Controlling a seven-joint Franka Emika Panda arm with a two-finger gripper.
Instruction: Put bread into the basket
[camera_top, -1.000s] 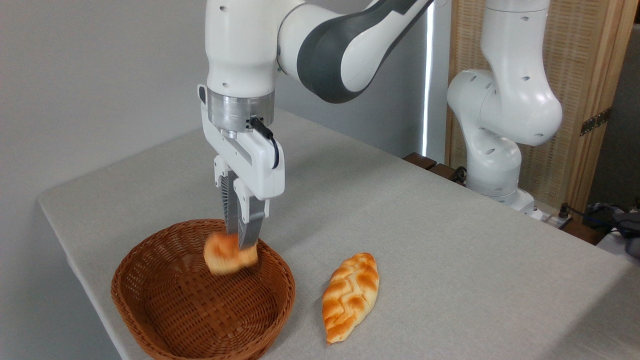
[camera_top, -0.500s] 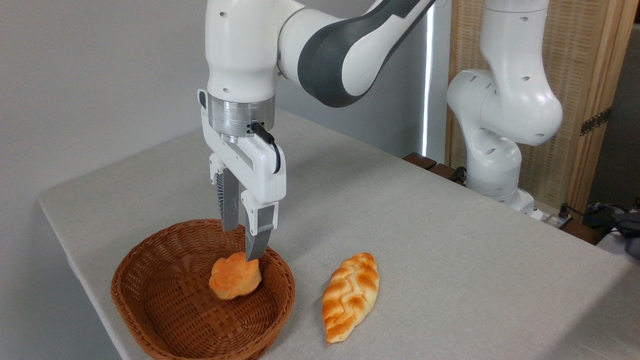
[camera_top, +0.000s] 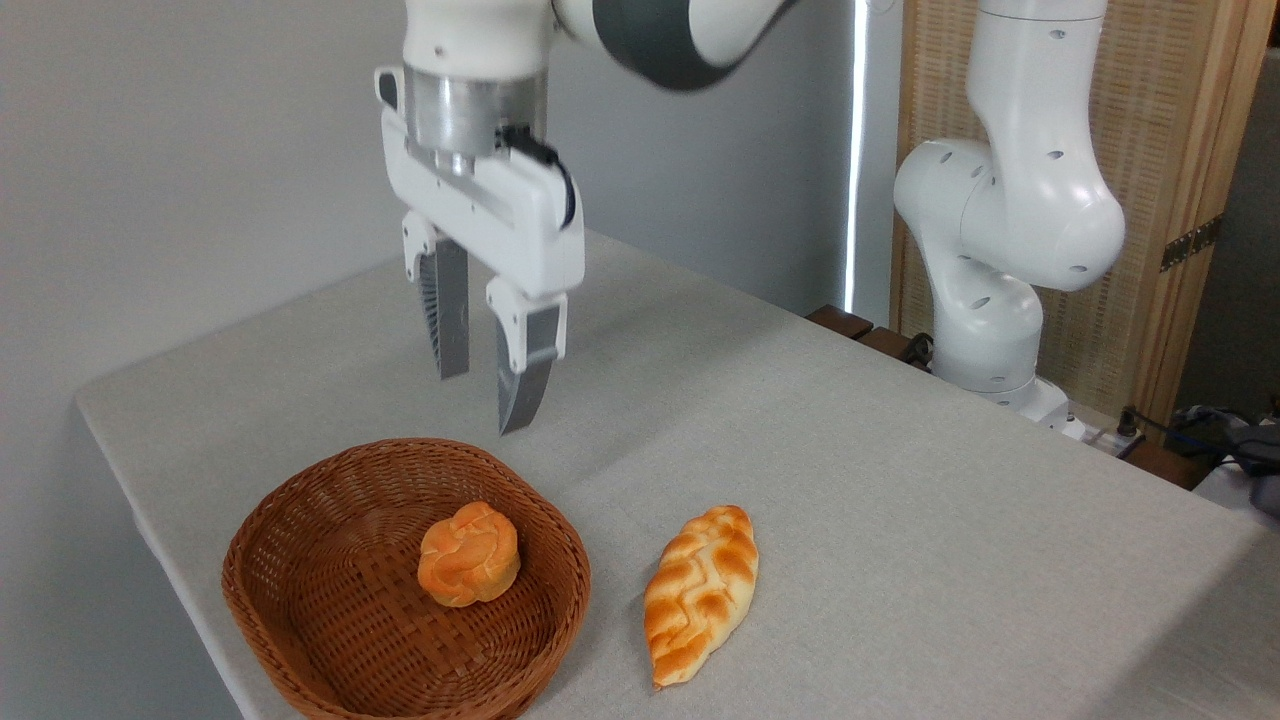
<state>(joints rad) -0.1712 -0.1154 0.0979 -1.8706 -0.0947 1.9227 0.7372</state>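
Inside the oval brown woven wicker basket (camera_top: 300, 620), I see the small round orange knotted bun (camera_top: 468, 553) resting near its right wall. My two-finger gripper (camera_top: 483, 395) hangs above, fingers apart, holding nothing. Risk: any descent could strike the basket rim and shift it.

Grey wall (camera_top: 180, 150), possibly woven screen (camera_top: 1170, 150)

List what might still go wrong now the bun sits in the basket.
1. The bun rests tilted near the right wall of the basket, so a nudge might roll it, though probably not out.
2. The basket sits close to the table left edge; a bump could push it off.
3. The open claw hangs above the basket's far rim; a low move might clip it.
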